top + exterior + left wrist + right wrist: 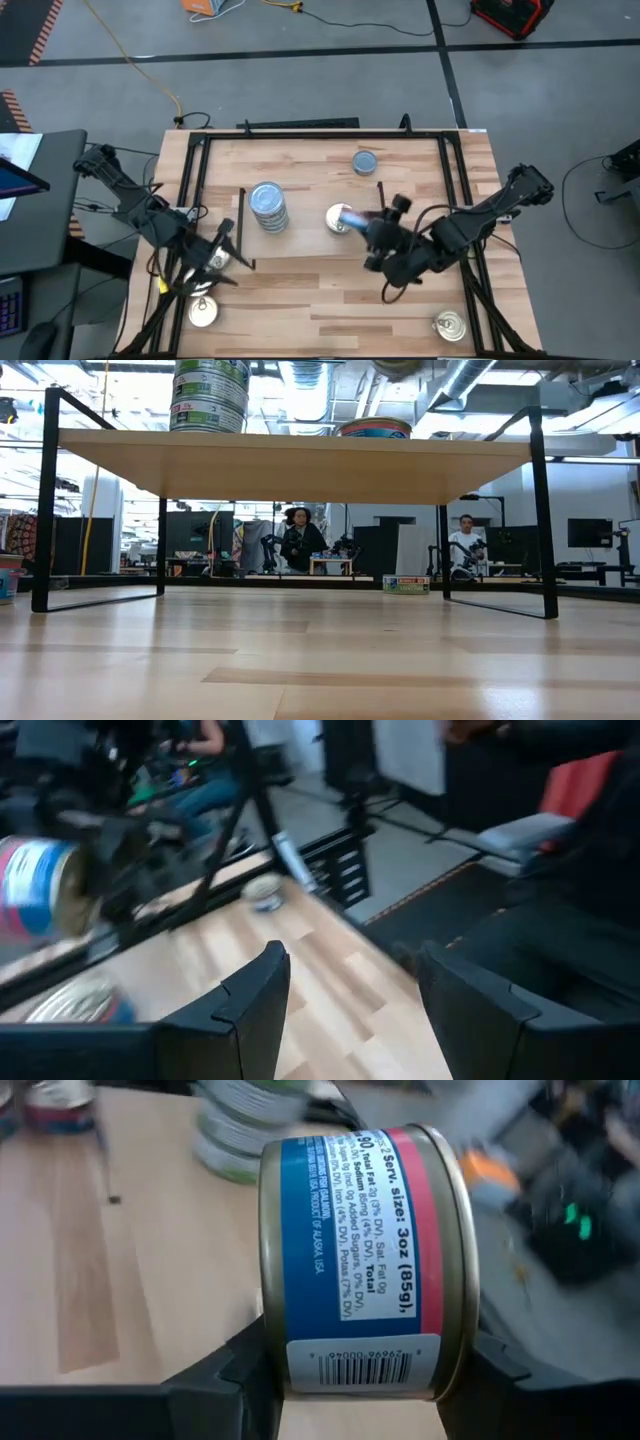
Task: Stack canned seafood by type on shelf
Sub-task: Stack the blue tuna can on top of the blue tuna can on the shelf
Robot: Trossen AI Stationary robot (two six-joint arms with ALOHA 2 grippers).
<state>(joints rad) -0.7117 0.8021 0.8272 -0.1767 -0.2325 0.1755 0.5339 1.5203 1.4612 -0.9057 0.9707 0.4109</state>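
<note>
A small round tin with a blue and pink paper label (362, 1265) is squeezed between the two dark fingers of the right gripper (372, 228). The tin is held on its side, so its gold rims point out to the sides. In the high view it is carried above the low rack with the light wooden top and thin black wire legs (310, 175), just beside a shiny gold-lidded tin (338, 218) that already sits on the rack.

Farther out on the rack, a tall stack of tins with dull blue-grey lids (268, 207) stands near the left end. One more blue-grey tin (365, 161) sits alone toward the far edge.

The left gripper (350, 1010) is held open with nothing between its fingers, high by the rack's left corner. A silver-gold pull-tab tin (203, 312) lies on the big table just past it, and another one (450, 325) lies near the right front corner.

The step in hand looks like bringing a tin to its pile. Next, the held tin probably needs to be turned flat, set down straight on the gold-lidded tin, and only then let go, or it may roll off.
</note>
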